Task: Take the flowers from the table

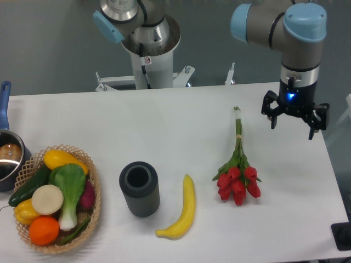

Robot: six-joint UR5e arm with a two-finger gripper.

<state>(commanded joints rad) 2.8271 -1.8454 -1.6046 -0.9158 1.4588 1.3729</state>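
The flowers (238, 172) lie flat on the white table (181, 120), right of centre: red tulip heads toward the front, green leaves behind them, thin green stems running back to pale ends near the far side. My gripper (294, 123) hangs above the table to the right of the stems, clear of them. Its black fingers (272, 119) are spread wide and hold nothing, so it is open.
A yellow banana (184, 211) lies just left of the tulip heads. A dark ribbed cylinder cup (139, 189) stands left of it. A wicker basket (94, 219) of vegetables and a blue-handled pot (7, 159) sit at the left edge. The arm's base (149, 55) stands behind the table.
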